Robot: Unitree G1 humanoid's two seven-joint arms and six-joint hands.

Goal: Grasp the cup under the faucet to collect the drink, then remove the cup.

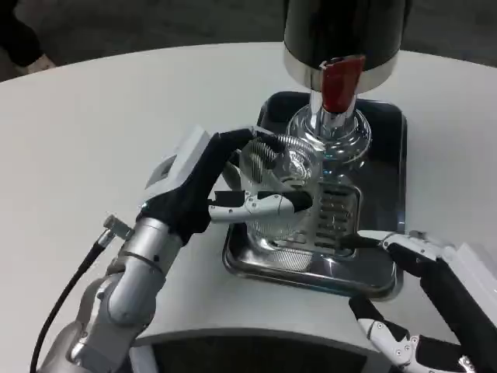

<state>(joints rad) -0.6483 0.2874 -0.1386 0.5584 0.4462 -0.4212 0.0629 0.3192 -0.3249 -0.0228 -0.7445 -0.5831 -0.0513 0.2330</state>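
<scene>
A lab or demo room, it seems: a bare white round table [116,116], grey carpet [155,23] along the frame's top, a drink dispenser [345,39] on a steel drip tray [311,272].

Ribbed clear plastic cup [276,183], glossy; polished mirror-finish rectangular steel drip tray [311,272]; chromed faucet base [330,136]; glossy red plastic tap lever [340,81]; shiny black dispenser body [345,27]; smooth matt white round table [93,132].

We see a white table [93,124], and on it a steel drip tray [392,159] with a slotted grate [335,214] inside.
</scene>
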